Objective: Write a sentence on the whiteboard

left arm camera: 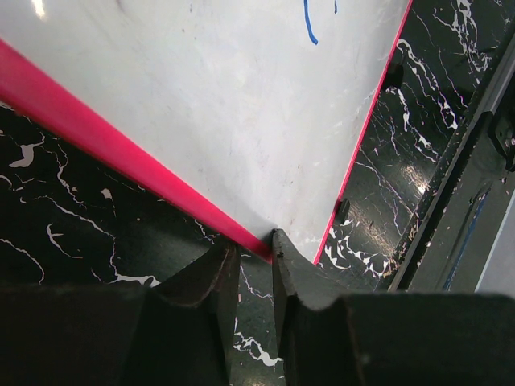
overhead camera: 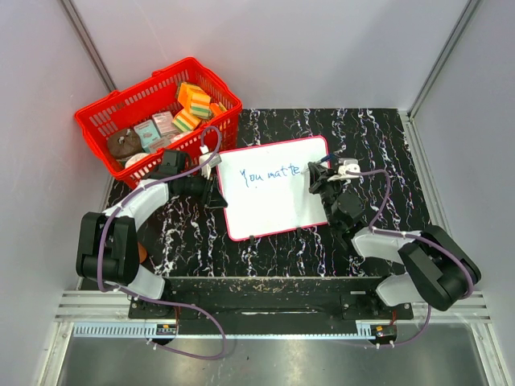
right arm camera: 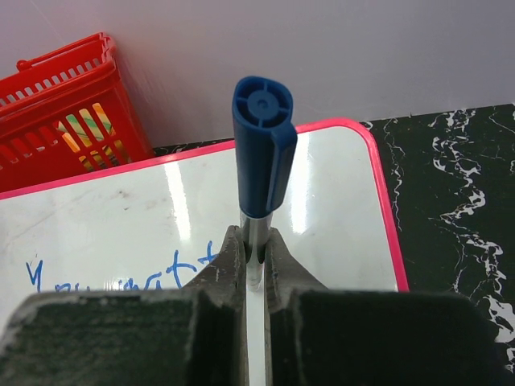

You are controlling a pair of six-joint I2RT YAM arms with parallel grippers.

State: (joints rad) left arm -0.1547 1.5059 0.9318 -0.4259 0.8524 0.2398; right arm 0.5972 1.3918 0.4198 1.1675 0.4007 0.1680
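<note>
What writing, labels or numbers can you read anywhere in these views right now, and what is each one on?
"You matte": blue handwriting on the white rectangular whiteboard with a thin red frame.
Small packets in the red plastic basket: printing too small to read.
Blue-capped marker: no readable text.

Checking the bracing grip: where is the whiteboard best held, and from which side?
The whiteboard's thin red left rim, coming in from the left. It is wide and flat, so only an edge can be pinched; this one lies clear of the writing and of the marker in the right end effector. The left end effector grips there.
</note>
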